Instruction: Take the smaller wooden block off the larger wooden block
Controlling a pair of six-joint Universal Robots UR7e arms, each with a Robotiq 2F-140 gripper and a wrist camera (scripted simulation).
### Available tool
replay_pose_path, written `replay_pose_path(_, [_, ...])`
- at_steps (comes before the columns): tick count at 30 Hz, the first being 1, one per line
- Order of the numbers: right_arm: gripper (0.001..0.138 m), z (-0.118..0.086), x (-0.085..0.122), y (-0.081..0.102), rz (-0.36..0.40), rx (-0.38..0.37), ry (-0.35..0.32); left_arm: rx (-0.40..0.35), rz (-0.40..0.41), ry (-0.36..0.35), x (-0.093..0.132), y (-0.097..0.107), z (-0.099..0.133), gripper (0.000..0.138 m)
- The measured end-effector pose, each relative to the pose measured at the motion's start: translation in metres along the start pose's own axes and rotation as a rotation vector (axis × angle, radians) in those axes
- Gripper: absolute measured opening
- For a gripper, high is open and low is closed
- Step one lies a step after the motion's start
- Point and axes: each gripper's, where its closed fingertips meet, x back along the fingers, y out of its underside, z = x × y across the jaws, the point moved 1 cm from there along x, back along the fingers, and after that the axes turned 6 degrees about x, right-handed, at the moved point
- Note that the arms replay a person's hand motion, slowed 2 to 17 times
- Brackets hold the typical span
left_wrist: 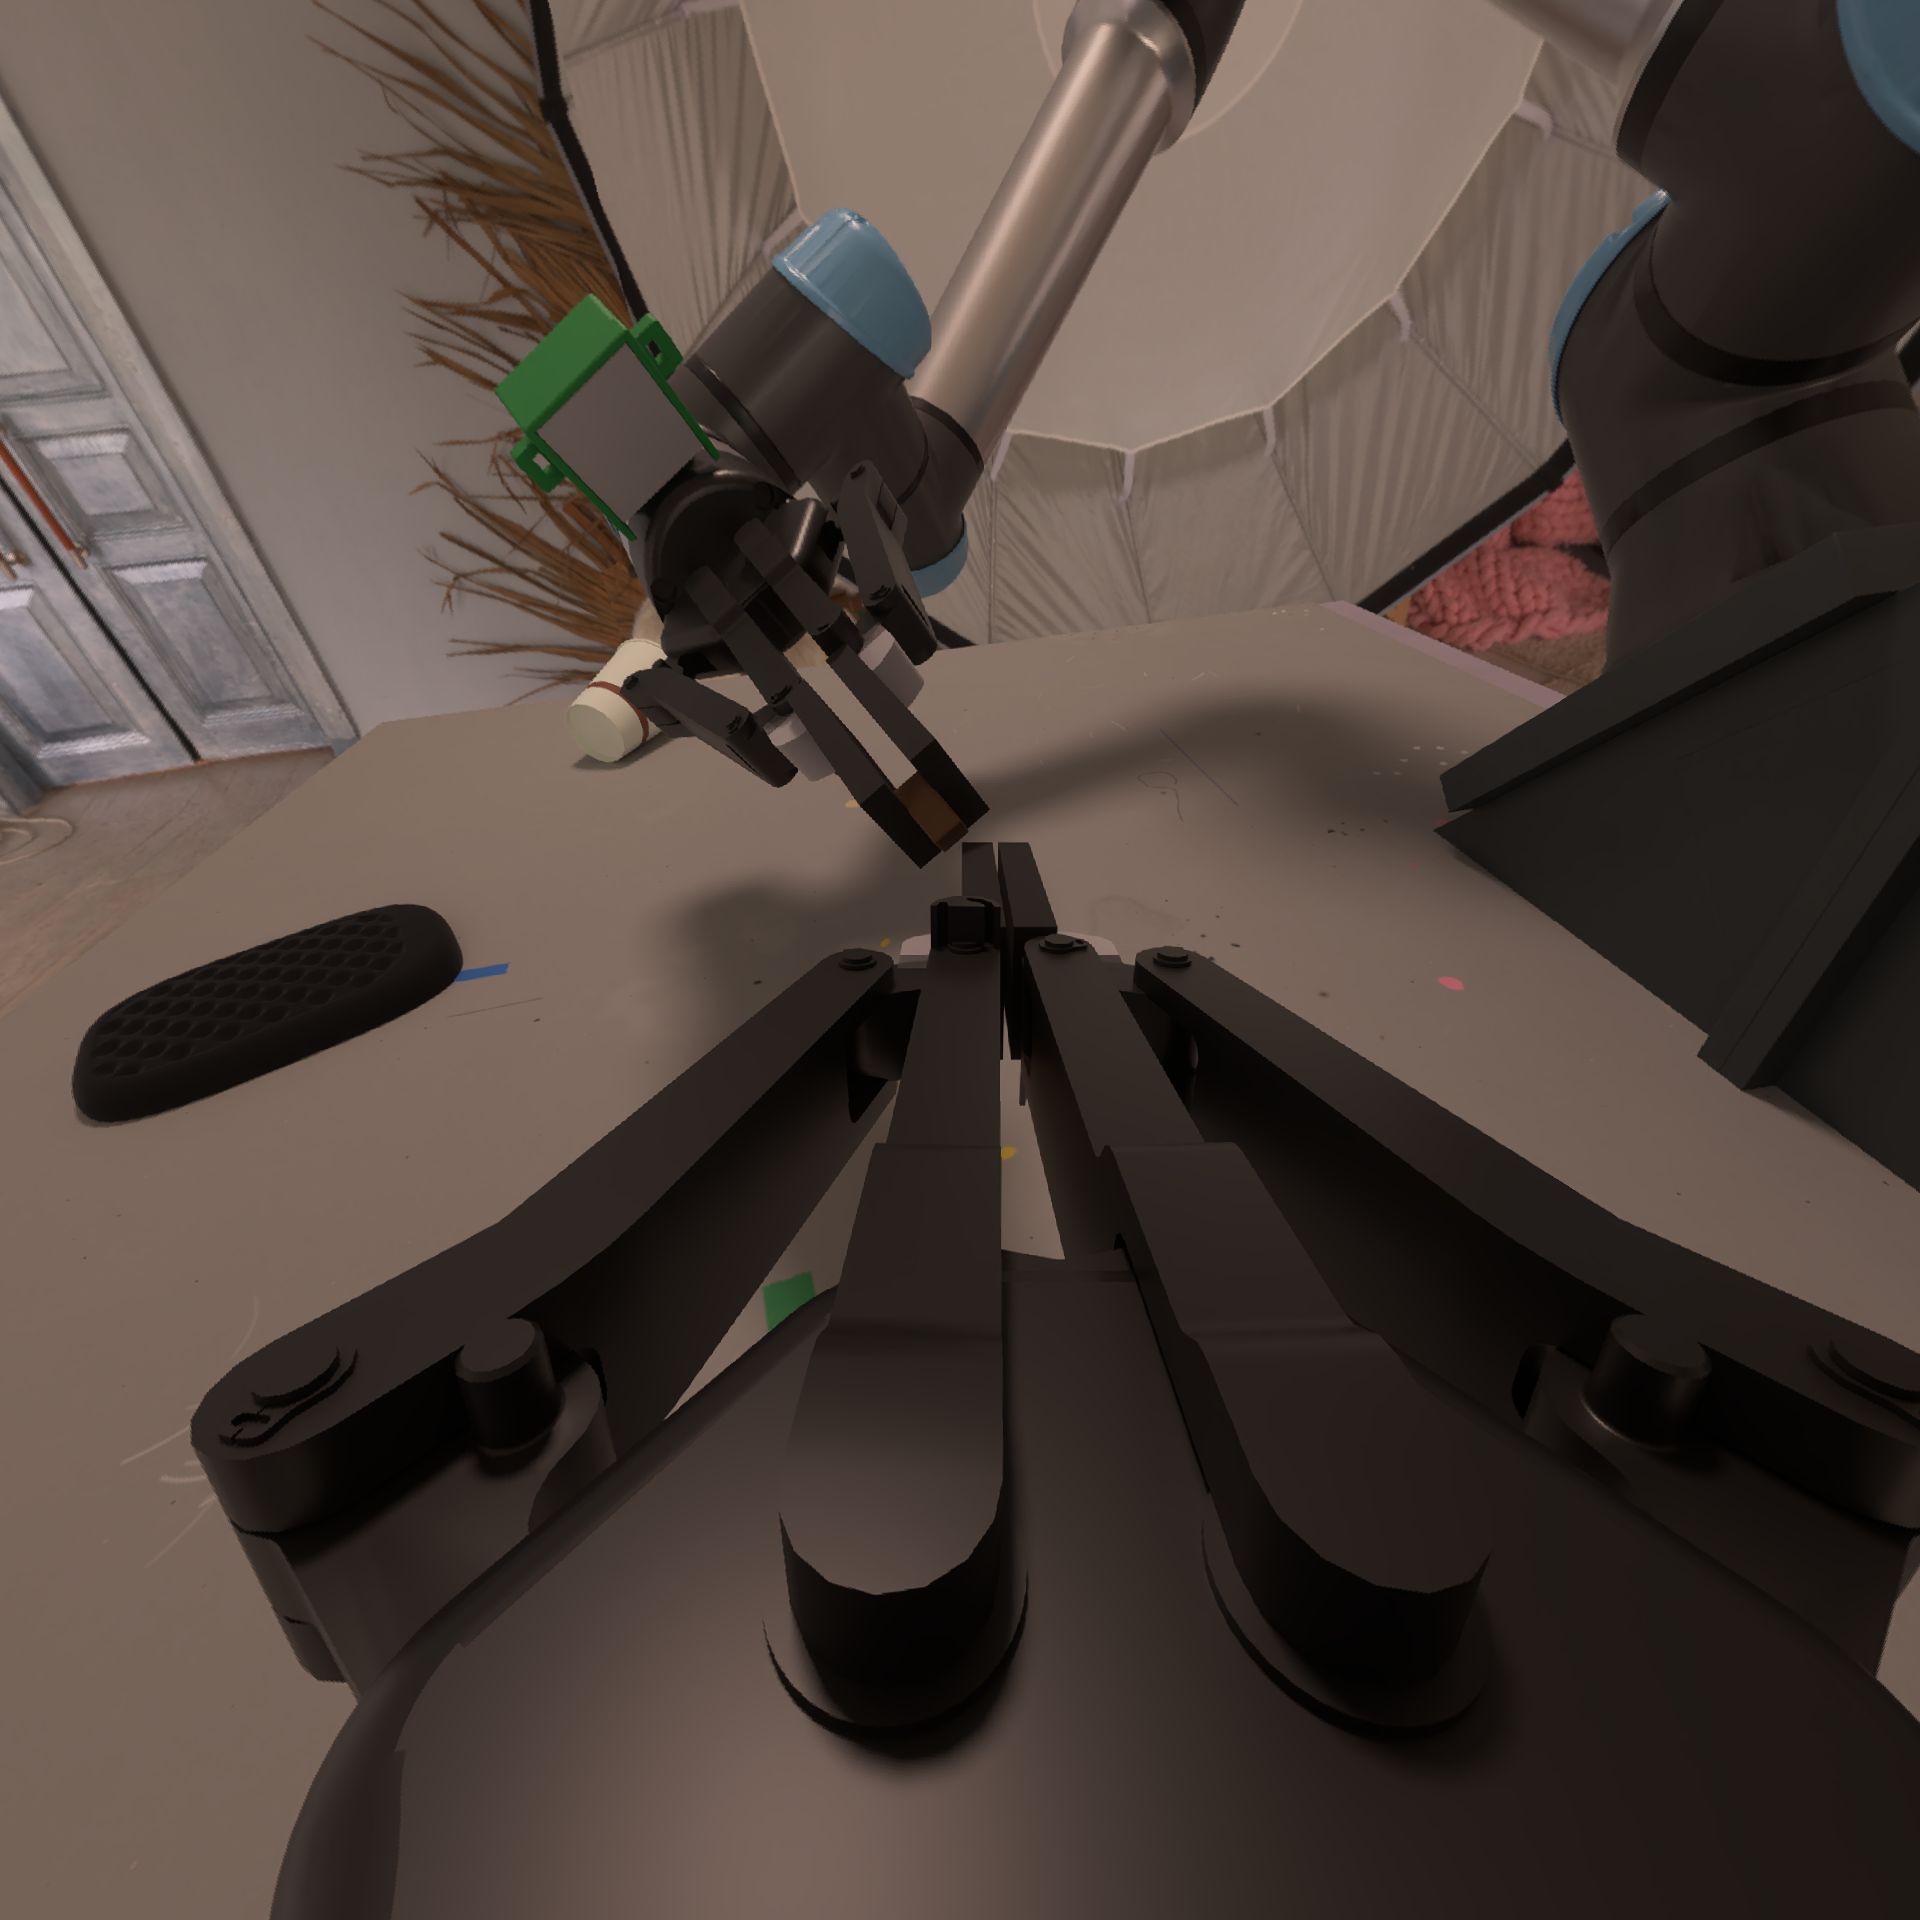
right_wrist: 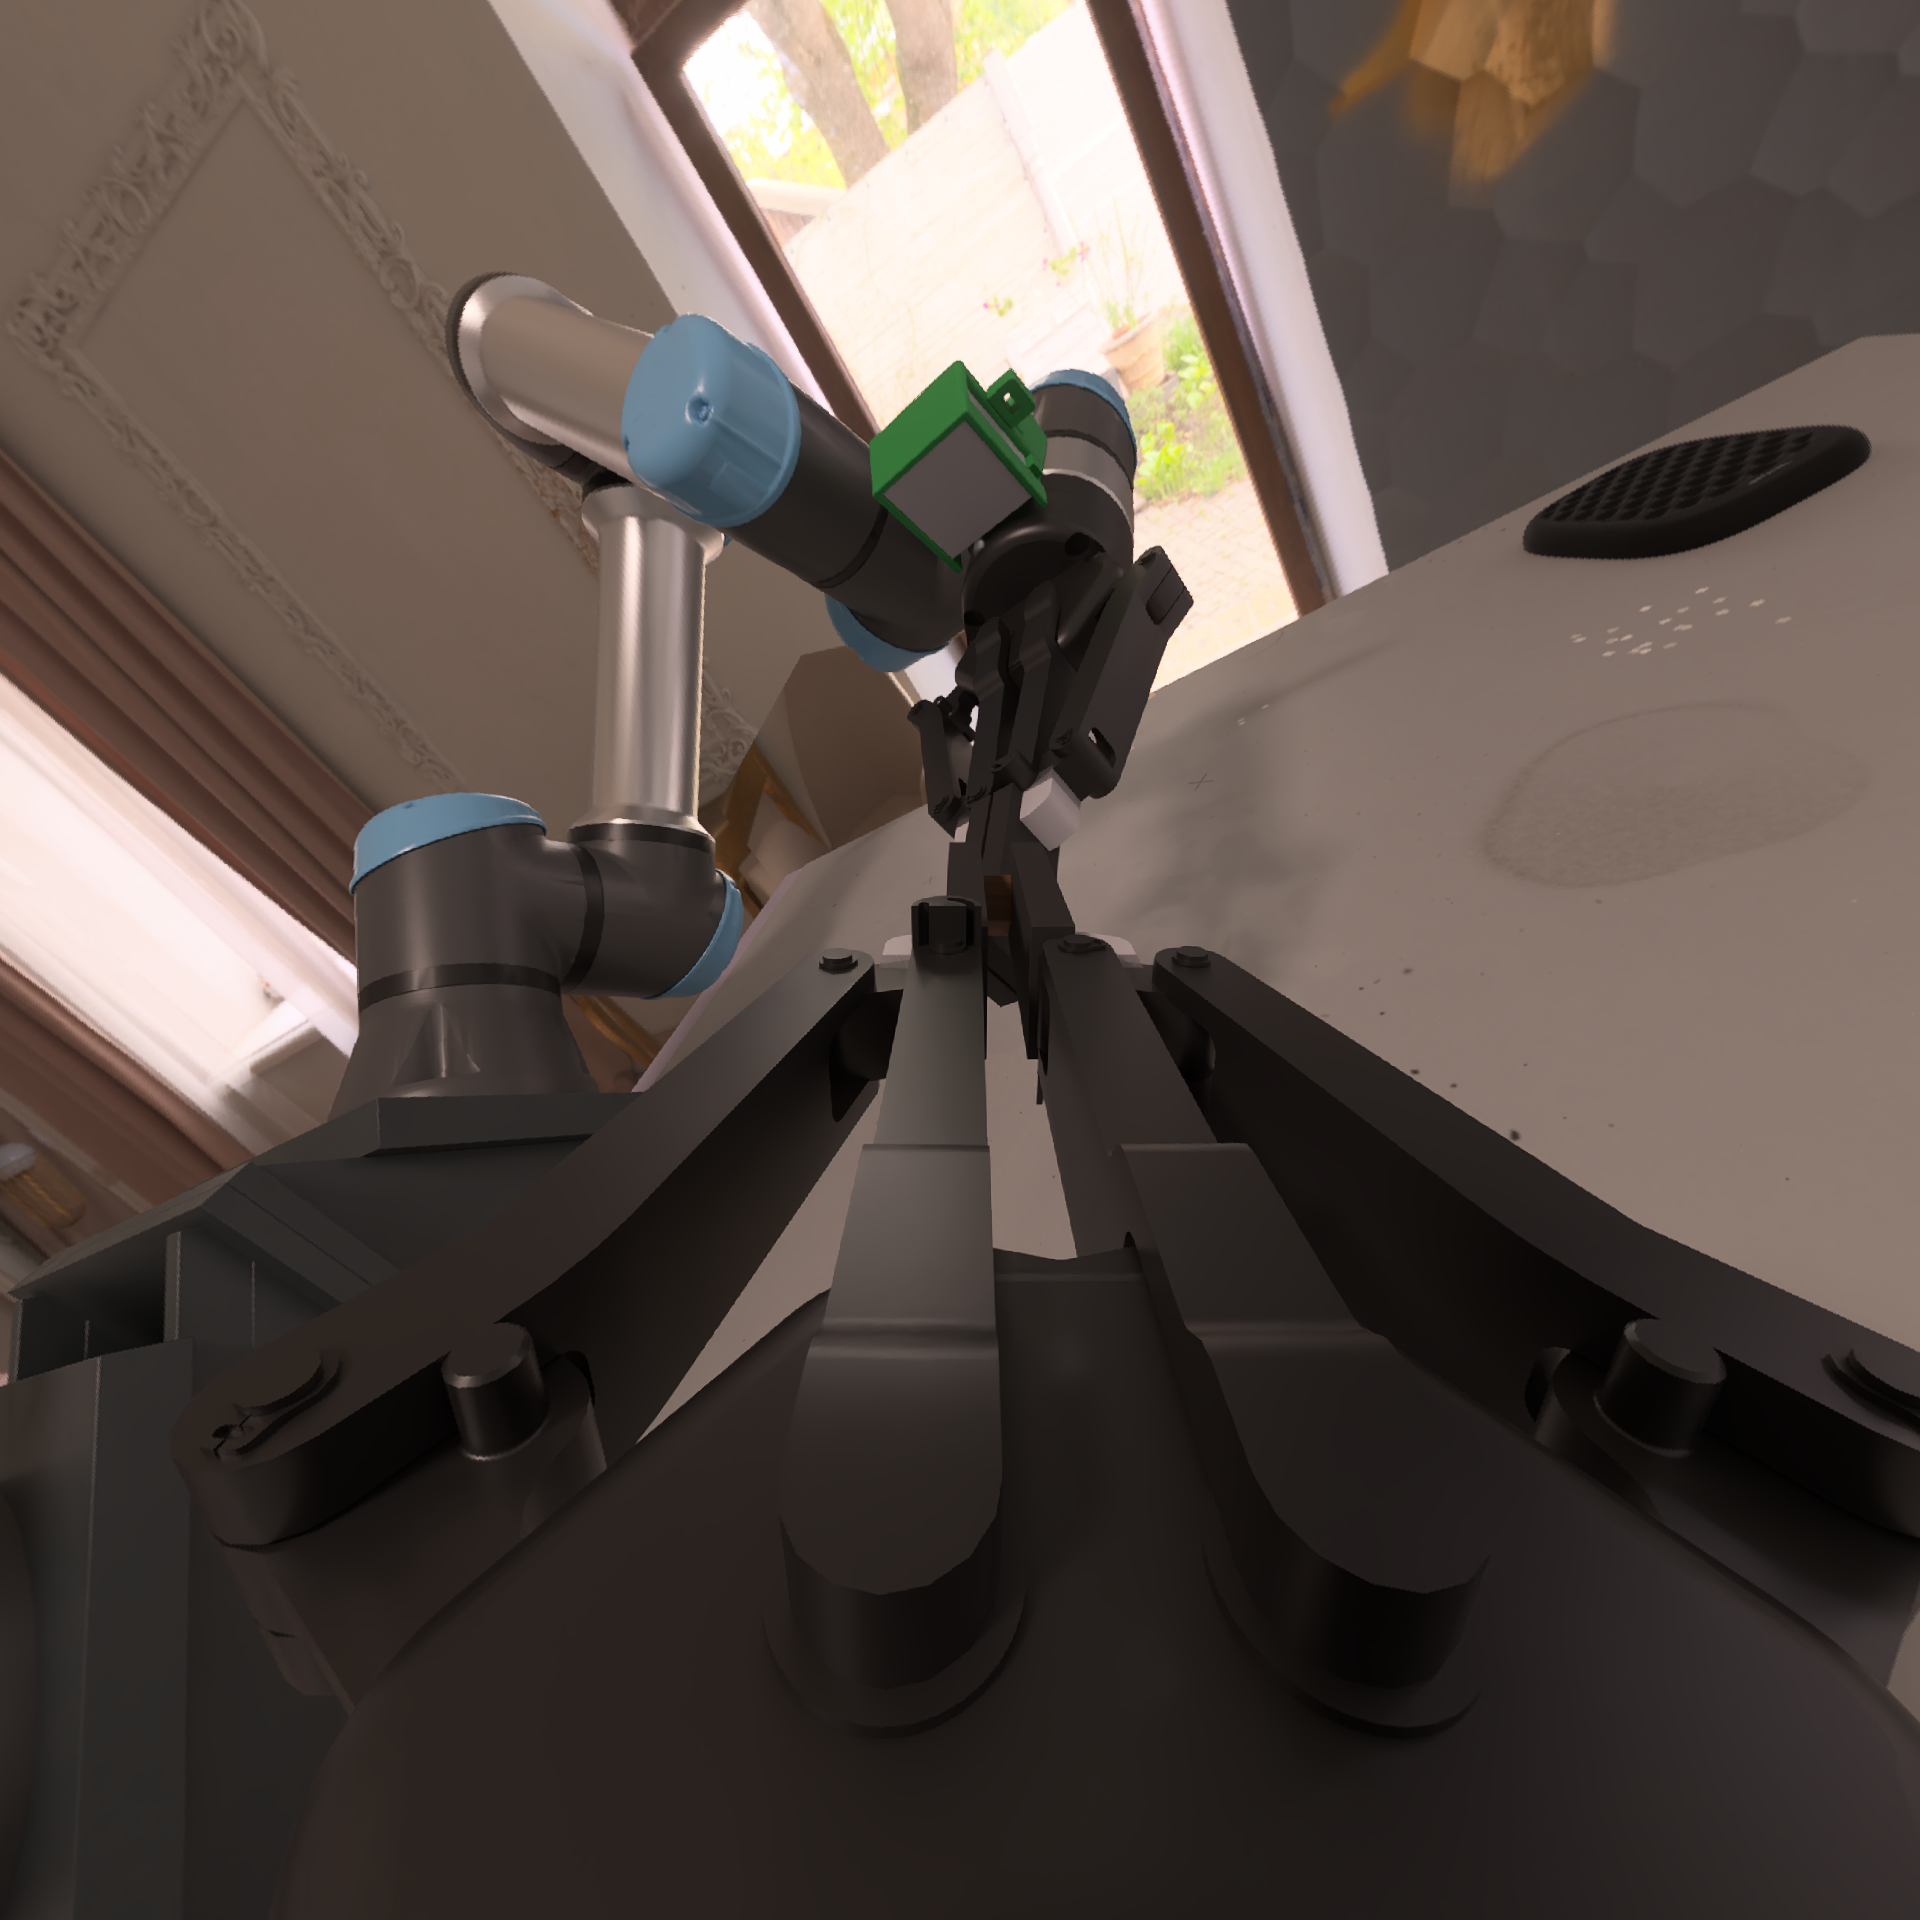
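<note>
A black perforated oval pad (left_wrist: 265, 1006) lay flat on the grey table (left_wrist: 436, 1195) off to my left, a small blue mark (left_wrist: 481, 972) just beside it. A cream-coloured cylinder (left_wrist: 613, 713) with a dark band rested on its side near the table's far edge. Dried brown grass (left_wrist: 499, 343) stood behind it, beside a grey panelled door (left_wrist: 94, 582). A window (right_wrist: 997, 260) looked onto a garden.

Left hand (left_wrist: 995, 862) points forward with fingers pressed together, holding nothing visible, tips just beside the right hand (left_wrist: 928, 821), which angles down from a bent arm, fingers closed on a brown block (left_wrist: 928, 805).
</note>
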Motion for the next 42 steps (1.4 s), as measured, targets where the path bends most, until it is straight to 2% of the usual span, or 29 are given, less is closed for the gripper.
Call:
replay_pose_path(12, [0.008, -0.0022, 0.0004, -0.0052, 0.079, 0.002, -0.022, 0.017, 0.050, 0.018, 0.0020, -0.0062, 0.0001, 0.002])
replay_pose_path(24, [0.008, -0.0026, 0.0009, -0.0056, 0.088, 0.017, -0.012, 0.022, 0.063, 0.035, 0.0011, -0.0066, -0.0006, 0.002])
replay_pose_path(42, [0.008, 0.0031, 0.0056, -0.0072, 0.108, -0.001, -0.008, 0.028, 0.086, 0.042, -0.0017, -0.0071, -0.0077, 0.002])
